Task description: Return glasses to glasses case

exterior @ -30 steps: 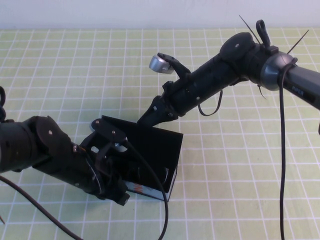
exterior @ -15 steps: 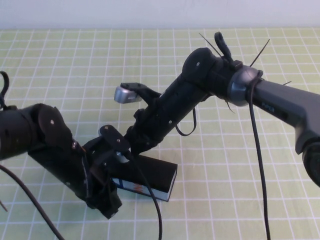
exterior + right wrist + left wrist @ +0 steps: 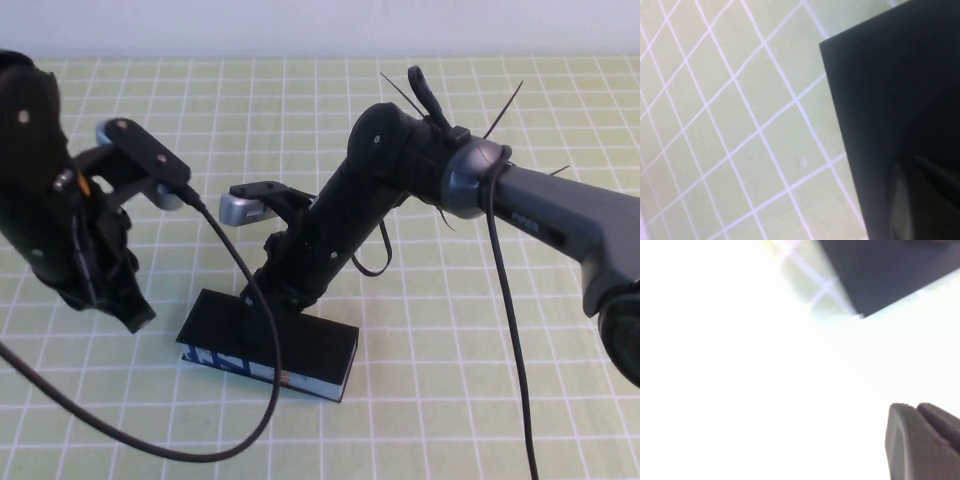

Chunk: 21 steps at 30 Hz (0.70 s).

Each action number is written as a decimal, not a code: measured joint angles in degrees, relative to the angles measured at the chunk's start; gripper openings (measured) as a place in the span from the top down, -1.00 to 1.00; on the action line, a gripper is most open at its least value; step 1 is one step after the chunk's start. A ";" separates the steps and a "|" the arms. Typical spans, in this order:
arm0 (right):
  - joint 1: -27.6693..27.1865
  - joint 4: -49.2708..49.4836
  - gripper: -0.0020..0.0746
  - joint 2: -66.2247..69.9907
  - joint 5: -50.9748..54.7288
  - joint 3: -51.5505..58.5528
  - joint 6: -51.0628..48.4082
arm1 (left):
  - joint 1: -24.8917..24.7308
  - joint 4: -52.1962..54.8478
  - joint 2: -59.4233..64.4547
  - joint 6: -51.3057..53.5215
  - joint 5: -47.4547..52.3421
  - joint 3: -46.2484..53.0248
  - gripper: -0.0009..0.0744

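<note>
The glasses case lies shut on the green checked cloth, black lid on top, its blue-white front edge with an orange mark facing me. The glasses are hidden. My right gripper reaches down from the right and rests on the rear left part of the lid. The lid fills the right side of the right wrist view. My left gripper hangs above the cloth to the left of the case, apart from it. A corner of the case shows in the left wrist view, which is mostly washed out.
The green checked cloth covers the whole table. A black cable from the left wrist loops down in front of the case. The right arm slants across the middle above the cloth.
The case lid stood open a second ago and now lies shut. My right gripper came down onto the lid. My left arm drew away from the case, up and to the left.
</note>
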 joint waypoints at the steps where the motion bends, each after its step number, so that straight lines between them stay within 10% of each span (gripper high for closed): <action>1: 0.00 -0.51 0.99 0.00 0.04 -0.11 0.46 | 0.00 1.42 -1.22 -1.12 0.14 -0.10 0.98; 21: -0.61 -23.86 0.99 -29.06 -3.90 0.16 11.13 | 0.00 2.66 -46.98 -21.40 -9.56 18.07 0.98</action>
